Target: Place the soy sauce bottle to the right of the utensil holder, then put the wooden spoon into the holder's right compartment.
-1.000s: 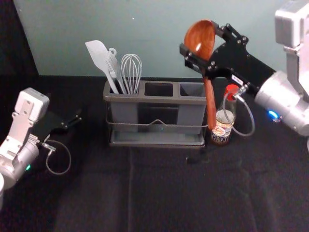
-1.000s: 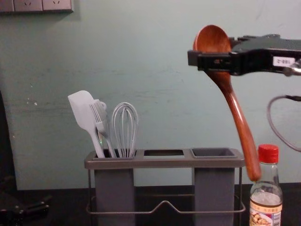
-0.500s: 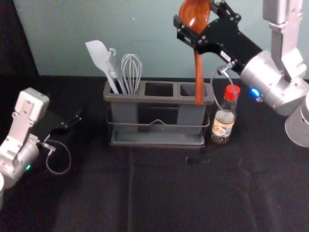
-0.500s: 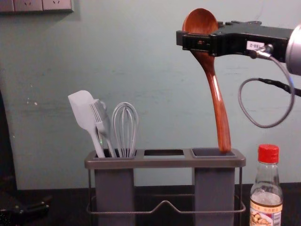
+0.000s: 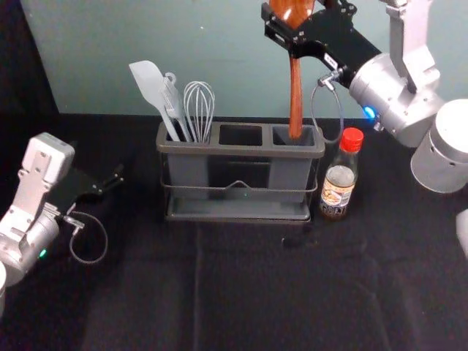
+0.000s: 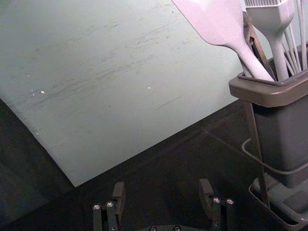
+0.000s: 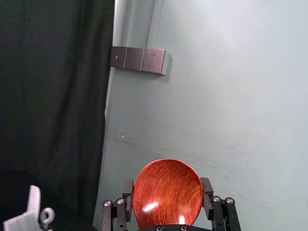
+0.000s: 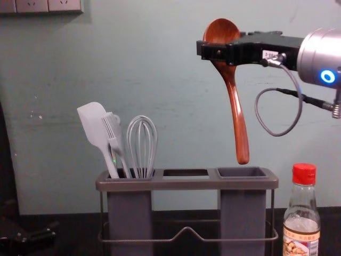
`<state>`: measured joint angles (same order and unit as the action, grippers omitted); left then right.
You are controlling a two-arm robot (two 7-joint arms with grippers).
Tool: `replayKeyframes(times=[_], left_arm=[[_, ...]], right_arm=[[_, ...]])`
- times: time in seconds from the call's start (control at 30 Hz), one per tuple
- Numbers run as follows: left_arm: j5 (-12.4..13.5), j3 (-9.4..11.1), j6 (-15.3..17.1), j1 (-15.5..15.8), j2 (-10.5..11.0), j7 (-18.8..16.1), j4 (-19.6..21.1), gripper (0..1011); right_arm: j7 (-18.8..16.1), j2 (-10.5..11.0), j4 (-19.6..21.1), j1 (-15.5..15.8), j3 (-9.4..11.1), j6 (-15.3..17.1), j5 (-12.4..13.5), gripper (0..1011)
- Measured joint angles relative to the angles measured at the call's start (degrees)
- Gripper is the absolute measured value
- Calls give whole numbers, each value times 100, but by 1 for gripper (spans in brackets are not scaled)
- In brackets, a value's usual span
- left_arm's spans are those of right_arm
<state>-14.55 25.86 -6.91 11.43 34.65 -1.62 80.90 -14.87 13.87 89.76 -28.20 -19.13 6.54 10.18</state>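
the wooden spoon (image 8: 236,106) hangs bowl up in my right tool (image 7: 168,188), clamped between its fingers at the bowl. its long axis runs down from the tool, near upright, handle end leaning a little toward my right. that end sits just above the right compartment (image 8: 243,218) of the holder (image 8: 186,184), so i judge the next move is a straight lowering with the right arm, the nearer one. the chest view gives me the gap between tip and rim; the head view lays the tip over the opening, where height is hard to read. a sideways drift could catch the rim. the soy sauce bottle (image 8: 302,221) stands to the holder's right, already placed. my left tool (image 6: 162,186) idles left of the holder, fingers spread, holding nothing. a spatula (image 5: 150,84) and whisk (image 5: 199,110) stand in the left compartment.
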Motion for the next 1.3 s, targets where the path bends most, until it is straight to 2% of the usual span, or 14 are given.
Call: replayKeyframes(times=[0.27, 0.63, 0.87, 1.07, 1.3], left_arm=[[0, 0, 0, 0, 0, 0, 0, 1005], [0, 0, 0, 0, 0, 0, 0, 1005], [0, 0, 0, 0, 0, 0, 0, 1005], [0, 0, 0, 0, 0, 0, 0, 1005], [0, 0, 0, 0, 0, 0, 0, 1005]], right_arm=[[0, -156, -456, -257, -35, -67, -207, 842], [1, -264, -721, -302, -60, -151, -410, 842], [-7, -267, -764, -229, -50, -203, -491, 842], [-7, -219, -710, -67, -67, -322, -645, 842], [-32, -189, -683, 126, -21, -381, -677, 842]])
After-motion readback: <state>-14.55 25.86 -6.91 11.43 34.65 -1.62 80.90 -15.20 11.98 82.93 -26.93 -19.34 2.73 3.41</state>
